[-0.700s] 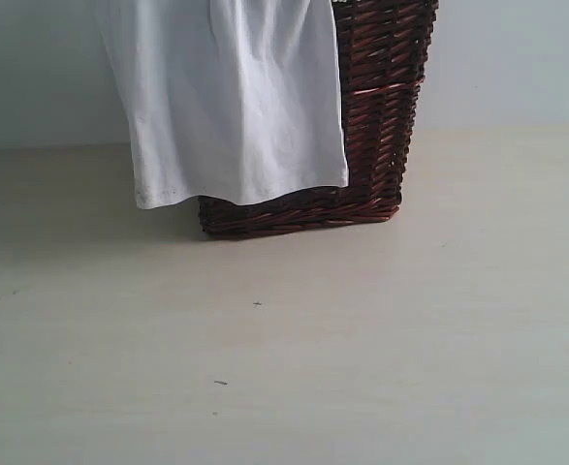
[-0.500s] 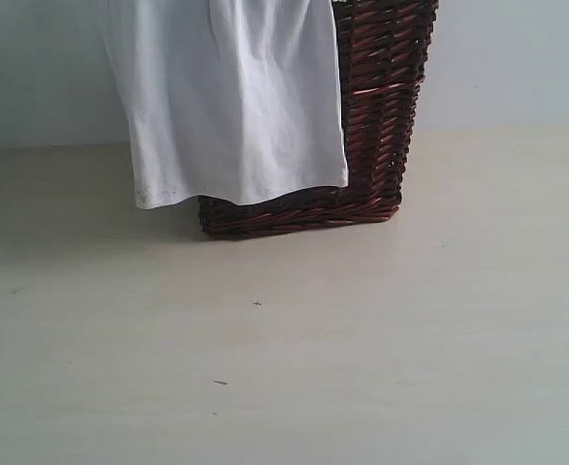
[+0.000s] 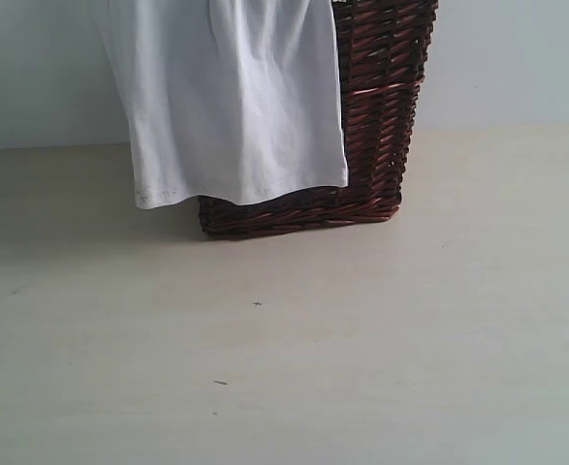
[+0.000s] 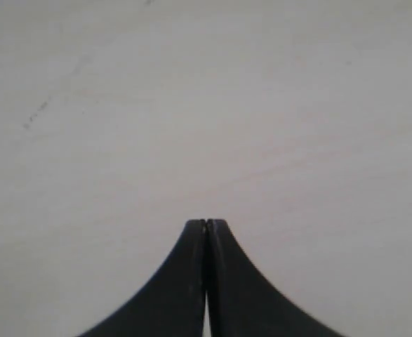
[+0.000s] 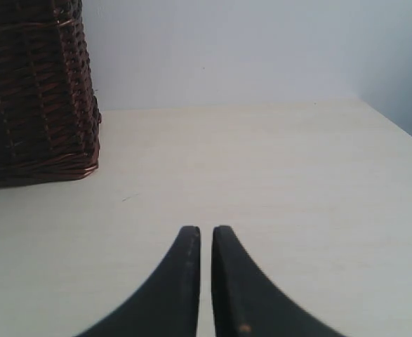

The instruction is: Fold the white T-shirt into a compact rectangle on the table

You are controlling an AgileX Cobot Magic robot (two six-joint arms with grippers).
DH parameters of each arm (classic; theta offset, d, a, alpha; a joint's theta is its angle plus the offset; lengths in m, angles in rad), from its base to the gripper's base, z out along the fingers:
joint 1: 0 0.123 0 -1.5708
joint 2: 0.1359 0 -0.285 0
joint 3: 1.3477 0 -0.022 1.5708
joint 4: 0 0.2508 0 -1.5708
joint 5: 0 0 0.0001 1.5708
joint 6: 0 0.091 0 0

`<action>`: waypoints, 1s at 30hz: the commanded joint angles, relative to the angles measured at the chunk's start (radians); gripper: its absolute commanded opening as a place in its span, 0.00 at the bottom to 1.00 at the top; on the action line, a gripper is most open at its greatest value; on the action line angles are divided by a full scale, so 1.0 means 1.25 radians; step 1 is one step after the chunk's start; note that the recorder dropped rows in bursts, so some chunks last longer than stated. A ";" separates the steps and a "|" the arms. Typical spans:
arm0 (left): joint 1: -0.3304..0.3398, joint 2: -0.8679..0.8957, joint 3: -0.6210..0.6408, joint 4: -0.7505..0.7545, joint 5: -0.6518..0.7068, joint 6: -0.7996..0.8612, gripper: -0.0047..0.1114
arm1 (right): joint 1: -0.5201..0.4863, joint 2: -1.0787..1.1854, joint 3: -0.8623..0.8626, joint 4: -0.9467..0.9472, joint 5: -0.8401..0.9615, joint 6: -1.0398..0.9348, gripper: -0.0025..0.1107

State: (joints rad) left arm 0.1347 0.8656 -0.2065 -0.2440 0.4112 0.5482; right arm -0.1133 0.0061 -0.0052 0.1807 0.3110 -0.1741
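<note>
Changing: nothing I can make out against the frames just before; the shirt (image 3: pixel 231 107) hangs as it did, upper left of the exterior frame.
Shirt: draped down the front of the basket (image 3: pixel 381 116), hem stopping short of the table (image 3: pixel 362 368).
Meaning: by my reading folding has not begun; the shirt must first come off the basket and lie flat.
Left gripper (image 4: pixel 206 225): fingers pressed together, holding nothing, bare table ahead.
Right gripper (image 5: pixel 206 232): all but closed, a thin slit between the fingers, nothing in it; basket in its frame's upper left, apart.
Exterior frame: neither arm shows.
</note>
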 commanded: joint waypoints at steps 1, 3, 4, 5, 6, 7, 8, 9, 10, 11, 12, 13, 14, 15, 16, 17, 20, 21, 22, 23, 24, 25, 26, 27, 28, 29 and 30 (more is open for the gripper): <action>0.004 0.123 -0.031 -0.010 -0.008 0.002 0.04 | 0.003 -0.005 0.004 0.001 -0.005 -0.004 0.08; 0.004 0.183 -0.046 -0.015 -0.034 0.000 0.04 | 0.003 -0.005 0.004 0.001 -0.005 -0.004 0.08; 0.004 0.214 -0.052 -0.018 -0.062 -0.001 0.04 | 0.003 -0.005 0.004 0.001 -0.005 -0.004 0.08; 0.004 0.243 -0.062 -0.012 -0.089 0.000 0.04 | 0.003 -0.005 0.004 0.001 -0.005 -0.004 0.08; 0.004 0.271 -0.072 0.014 -0.123 0.012 0.04 | 0.003 -0.005 0.004 0.001 -0.005 -0.004 0.08; 0.004 0.291 -0.079 0.041 -0.153 0.035 0.04 | 0.003 -0.005 0.004 0.001 -0.005 -0.004 0.08; 0.004 0.311 -0.087 0.065 -0.201 0.077 0.04 | 0.003 -0.005 0.004 0.001 -0.005 -0.004 0.08; 0.004 0.327 -0.096 0.080 -0.259 0.131 0.04 | 0.003 -0.005 0.004 0.001 -0.005 -0.004 0.08; 0.002 0.336 -0.106 0.085 -0.315 0.189 0.04 | 0.003 -0.005 0.004 0.001 -0.005 -0.004 0.08; 0.002 0.341 -0.122 0.087 -0.389 0.245 0.04 | 0.003 -0.005 0.004 0.001 -0.005 -0.004 0.08; 0.002 0.341 -0.141 0.087 -0.460 0.288 0.04 | 0.003 -0.005 0.004 0.001 -0.005 -0.004 0.08; 0.002 0.341 -0.157 0.087 -0.528 0.298 0.04 | 0.003 -0.005 0.004 0.001 -0.005 -0.004 0.08; 0.002 0.335 -0.179 0.080 -0.580 0.276 0.04 | 0.003 -0.005 0.004 0.001 -0.005 -0.004 0.08; 0.002 0.332 -0.200 0.063 -0.611 0.229 0.04 | 0.003 -0.005 0.004 0.001 -0.005 -0.004 0.08; 0.002 0.328 -0.216 0.042 -0.626 0.187 0.04 | 0.003 -0.005 0.004 0.001 -0.005 -0.004 0.08; 0.002 0.327 -0.235 0.019 -0.637 0.140 0.04 | 0.003 -0.005 0.004 0.001 -0.005 -0.004 0.08; 0.002 0.327 -0.275 -0.057 -0.631 -0.048 0.04 | 0.003 -0.005 0.004 0.001 -0.005 -0.004 0.08; 0.002 0.327 -0.278 -0.071 -0.621 -0.161 0.04 | 0.003 -0.005 0.004 0.001 -0.005 -0.004 0.08; 0.002 0.327 -0.280 -0.070 -0.595 -0.253 0.04 | 0.003 -0.005 0.004 0.001 -0.005 -0.004 0.08; 0.002 0.327 -0.281 -0.056 -0.575 -0.314 0.04 | 0.003 -0.005 0.004 0.001 -0.005 -0.004 0.08; 0.000 0.327 -0.289 -0.032 -0.550 -0.371 0.04 | 0.003 -0.005 0.004 0.001 -0.005 -0.004 0.08; -0.008 0.327 -0.299 -0.014 -0.517 -0.428 0.04 | 0.003 -0.005 0.004 0.001 -0.005 -0.004 0.08; -0.018 0.327 -0.309 -0.001 -0.476 -0.472 0.04 | 0.003 -0.005 0.004 0.001 -0.005 -0.004 0.08; -0.034 0.327 -0.325 0.012 -0.429 -0.513 0.04 | 0.003 -0.005 0.004 0.001 -0.005 -0.004 0.08; -0.055 0.323 -0.340 0.022 -0.389 -0.531 0.04 | 0.003 -0.005 0.004 0.001 -0.005 -0.004 0.08; -0.077 0.323 -0.350 0.022 -0.376 -0.534 0.04 | 0.003 -0.005 0.004 0.001 -0.005 -0.004 0.08; -0.102 0.323 -0.362 0.022 -0.368 -0.534 0.04 | 0.003 -0.005 0.004 0.001 -0.005 -0.004 0.08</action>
State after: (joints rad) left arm 0.0690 1.2749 -0.6217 -0.2435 -0.1162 -0.0504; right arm -0.1133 0.0061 -0.0052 0.1807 0.3110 -0.1741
